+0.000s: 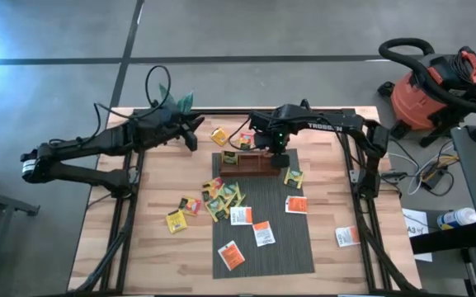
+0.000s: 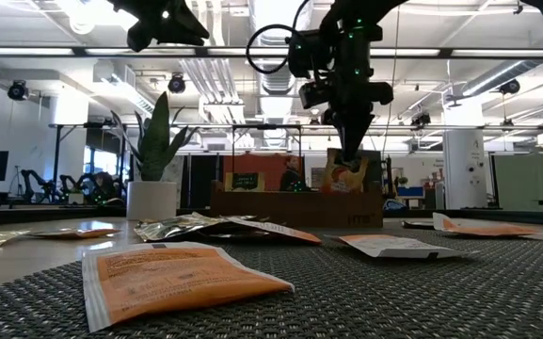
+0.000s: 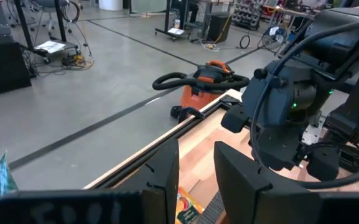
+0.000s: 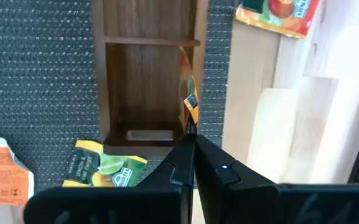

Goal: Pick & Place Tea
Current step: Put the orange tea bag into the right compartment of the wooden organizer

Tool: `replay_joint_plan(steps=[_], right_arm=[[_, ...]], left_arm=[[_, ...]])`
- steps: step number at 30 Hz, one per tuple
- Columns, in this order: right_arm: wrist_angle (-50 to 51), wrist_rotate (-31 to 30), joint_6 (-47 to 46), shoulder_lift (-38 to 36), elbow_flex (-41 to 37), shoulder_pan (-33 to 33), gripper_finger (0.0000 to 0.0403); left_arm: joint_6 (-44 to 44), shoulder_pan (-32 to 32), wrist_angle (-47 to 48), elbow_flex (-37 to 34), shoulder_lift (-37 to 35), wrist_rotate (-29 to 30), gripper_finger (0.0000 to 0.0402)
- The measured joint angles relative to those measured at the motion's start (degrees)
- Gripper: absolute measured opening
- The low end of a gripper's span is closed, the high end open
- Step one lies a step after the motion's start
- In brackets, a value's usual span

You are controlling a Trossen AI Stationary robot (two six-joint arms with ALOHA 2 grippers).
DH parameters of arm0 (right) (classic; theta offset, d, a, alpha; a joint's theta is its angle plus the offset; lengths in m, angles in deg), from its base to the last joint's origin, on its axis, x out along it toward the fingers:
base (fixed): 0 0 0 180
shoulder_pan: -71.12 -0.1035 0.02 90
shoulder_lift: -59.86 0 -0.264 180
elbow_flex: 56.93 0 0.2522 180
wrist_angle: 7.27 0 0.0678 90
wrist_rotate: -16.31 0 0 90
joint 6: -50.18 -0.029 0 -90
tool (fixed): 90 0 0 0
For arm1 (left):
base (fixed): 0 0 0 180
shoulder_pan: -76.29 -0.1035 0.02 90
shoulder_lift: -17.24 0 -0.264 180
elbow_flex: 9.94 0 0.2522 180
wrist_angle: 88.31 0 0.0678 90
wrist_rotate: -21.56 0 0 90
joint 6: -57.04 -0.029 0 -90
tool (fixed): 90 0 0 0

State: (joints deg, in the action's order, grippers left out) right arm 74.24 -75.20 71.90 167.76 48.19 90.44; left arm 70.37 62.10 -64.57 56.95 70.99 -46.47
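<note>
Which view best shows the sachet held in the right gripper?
The right wrist view: the right gripper pinches the sachet edge-on over the wooden tray. The low view shows its orange face. The high view hides it under the arm; the left wrist view misses it.

light wooden table [image 1: 147, 247] with a black frame. on it a grey mat [image 1: 291, 247] in the middle, carrying a brown wooden tray [image 1: 250, 169] directly under the shut jaws of the right gripper [image 1: 275, 158]. tea sachets [image 1: 221, 198] scattered on mat and bare wood, most just beyond the tray from those jaws; one orange-white sachet [image 1: 347, 237] alone, well apart.
</note>
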Motion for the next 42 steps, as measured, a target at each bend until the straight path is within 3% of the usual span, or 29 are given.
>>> replay_joint_plan(steps=[13, 21, 37, 42], right_arm=[[3.6, -0.1, 4.0, 0.2, 0.7, -1.1, 0.0008], [2.6, -0.6, 4.0, 4.2, 1.6, -2.4, 0.0009], [5.0, -3.3, 5.3, 7.4, 16.8, -3.1, 0.0009], [12.1, -13.4, 3.5, 7.5, 14.9, -3.0, 0.0009]], left_arm=[[0.0, 0.0, -0.1, 0.0, 0.0, 0.2, 0.0096], [0.7, 0.0, -0.1, 0.0, 0.0, 0.2, 0.0096], [0.3, 0.0, -0.1, 0.0, 0.0, 0.2, 0.0096], [0.2, 0.0, 0.0, -0.7, 0.0, 0.3, 0.0096]])
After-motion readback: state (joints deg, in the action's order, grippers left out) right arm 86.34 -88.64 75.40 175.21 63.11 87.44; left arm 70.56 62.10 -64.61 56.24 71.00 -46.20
